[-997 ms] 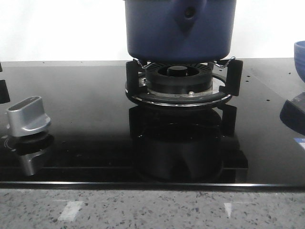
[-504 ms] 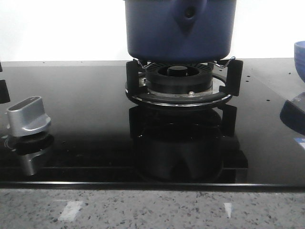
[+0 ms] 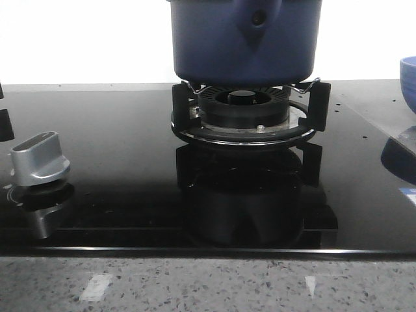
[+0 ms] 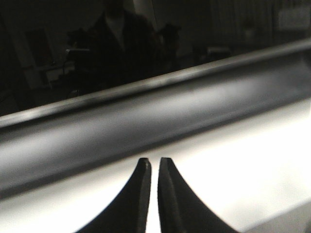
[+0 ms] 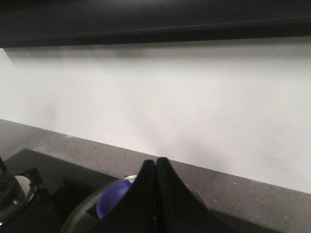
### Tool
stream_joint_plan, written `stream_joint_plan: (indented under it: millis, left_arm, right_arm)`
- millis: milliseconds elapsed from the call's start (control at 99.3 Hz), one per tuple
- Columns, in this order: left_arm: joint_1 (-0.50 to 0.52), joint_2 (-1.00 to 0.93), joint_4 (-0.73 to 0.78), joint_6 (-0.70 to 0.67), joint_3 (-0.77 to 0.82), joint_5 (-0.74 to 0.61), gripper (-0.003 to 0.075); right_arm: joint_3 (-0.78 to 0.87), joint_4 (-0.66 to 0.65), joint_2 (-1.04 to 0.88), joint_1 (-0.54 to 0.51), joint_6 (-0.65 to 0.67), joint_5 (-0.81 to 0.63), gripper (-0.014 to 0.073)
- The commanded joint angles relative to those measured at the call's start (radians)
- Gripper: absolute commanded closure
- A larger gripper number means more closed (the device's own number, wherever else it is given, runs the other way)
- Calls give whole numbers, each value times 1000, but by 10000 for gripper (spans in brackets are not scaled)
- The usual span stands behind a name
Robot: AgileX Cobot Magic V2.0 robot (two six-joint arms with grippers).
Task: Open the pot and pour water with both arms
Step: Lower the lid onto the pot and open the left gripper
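The dark-blue pot (image 3: 244, 45) stands on the gas burner (image 3: 244, 107) at the back middle of the front view. Its teardrop handle mount (image 3: 258, 18) faces me and its top is cut off. Neither gripper shows in the front view. My left gripper (image 4: 154, 161) has its jaws almost together, a thin slit between them and nothing in it, over a dark ledge and a bright surface. My right gripper (image 5: 156, 161) is shut tip to tip. Just behind it is a blue rounded thing (image 5: 114, 198) inside a shiny curved rim (image 5: 85, 208). I cannot tell whether the fingers touch it.
A lighter blue bowl (image 3: 409, 81) sits at the right edge of the black glass hob (image 3: 117, 130). A silver control knob (image 3: 39, 159) stands at the front left. A speckled stone counter edge (image 3: 208, 286) runs along the front. A white wall lies behind.
The dark shape and its reflection at the right edge of the hob have stayed the same. The pot has not moved.
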Motion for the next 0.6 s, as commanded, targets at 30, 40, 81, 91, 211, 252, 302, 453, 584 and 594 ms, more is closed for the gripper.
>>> stream_joint_plan:
  millis: [30,40,81,91,211,252,302,453,584,594]
  left_arm:
    - [-106,-139,19,9,183,-157,741]
    - [-113,-159,15,13,197,-166,741]
    - [-145,-208,-21,52,282,-209,741]
    - [-150,-227,-30,60,309,-221,741]
    - [-189,-378,-164,134,514,-287,741]
    - [-189,-425,-187,134,566,-289,741]
    - [-189,-473,-209,136,643,-289,741]
    - [-189,-613,-294,136,817,-289,741]
    - [-189,-745,-377,136,920,-289,741]
    - [-189,-751,-377,136,924,-289,741]
  right_arm:
    - [100,-34,-123,4,-18,-123,639]
    - [118,-34,-139,4,-21,-128,639]
    - [164,-34,-179,4,-23,-147,639]
    - [183,-34,-196,4,-23,-151,639]
    - [341,-34,-342,4,-23,-163,639]
    - [395,-34,-394,4,-23,-163,639]
    - [458,-34,-456,4,-23,-169,639]
    - [631,-30,-634,4,-23,-195,639]
    - [736,-15,-753,4,-23,-195,639]
    - [740,-15,-758,4,-23,-195,639]
